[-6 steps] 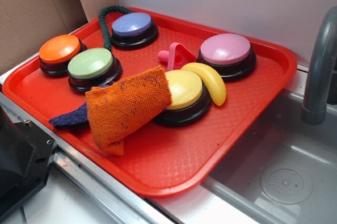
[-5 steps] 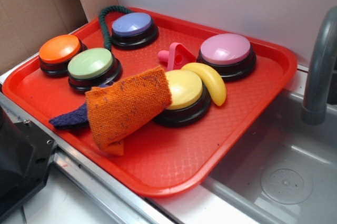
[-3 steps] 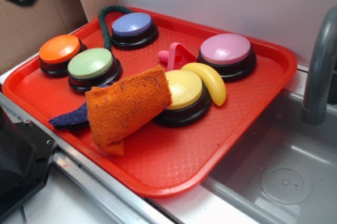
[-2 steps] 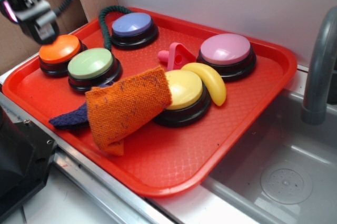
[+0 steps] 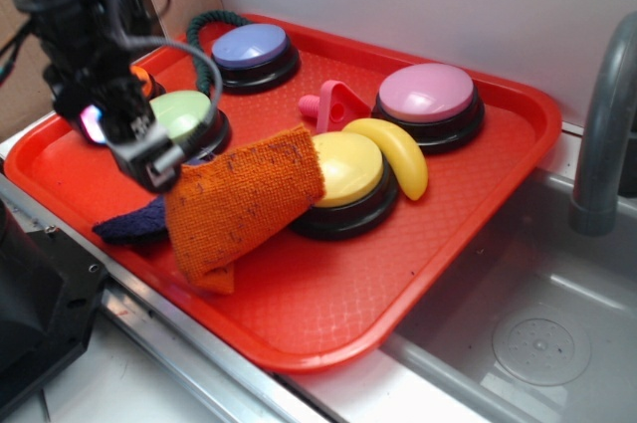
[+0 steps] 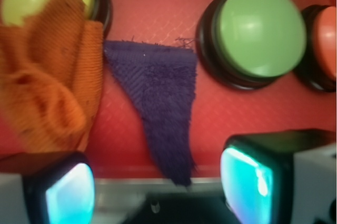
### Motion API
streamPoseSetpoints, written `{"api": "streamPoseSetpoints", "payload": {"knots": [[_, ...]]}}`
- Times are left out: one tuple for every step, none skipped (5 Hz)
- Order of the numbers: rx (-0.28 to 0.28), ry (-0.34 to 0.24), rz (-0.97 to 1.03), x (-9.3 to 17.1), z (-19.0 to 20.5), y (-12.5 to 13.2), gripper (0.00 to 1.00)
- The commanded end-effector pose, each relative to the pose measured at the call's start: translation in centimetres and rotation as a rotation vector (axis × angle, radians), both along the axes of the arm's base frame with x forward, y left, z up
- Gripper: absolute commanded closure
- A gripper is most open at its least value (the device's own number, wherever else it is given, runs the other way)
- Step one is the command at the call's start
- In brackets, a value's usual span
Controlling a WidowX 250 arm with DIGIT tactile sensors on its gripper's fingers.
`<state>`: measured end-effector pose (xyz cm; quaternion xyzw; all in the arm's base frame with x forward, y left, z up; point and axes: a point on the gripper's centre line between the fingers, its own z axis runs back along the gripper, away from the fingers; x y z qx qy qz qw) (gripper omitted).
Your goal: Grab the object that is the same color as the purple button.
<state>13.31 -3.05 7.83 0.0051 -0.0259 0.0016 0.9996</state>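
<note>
Hovering with empty jaws spread over one navy cloth; five buttons, one purple button.

Gripper hangs over the tray's left side, in front of the green button. Navy cloth lies just below it, partly under the orange cloth. Purple button sits at the far edge beside the green rope.
</note>
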Motion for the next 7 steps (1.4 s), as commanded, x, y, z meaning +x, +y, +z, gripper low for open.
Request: {"api": "streamPoseSetpoints", "payload": {"knots": [[0.073, 0.005, 0.029, 0.3, -3.8, 0.1, 0.00], [0.064, 0.023, 0.044, 0.2, -5.1, 0.6, 0.00], [0.075, 0.032, 0.042, 0.0, -5.9, 0.8, 0.00], [0.085, 0.045, 0.046, -0.2, -6.5, 0.8, 0.00], [0.090, 0.023, 0.091, -0.2, -7.0, 1.0, 0.83], [0.105, 0.038, 0.117, -0.2, -7.1, 1.2, 1.00], [0.126, 0.046, 0.125, -0.2, -7.3, 1.3, 1.00]]}}
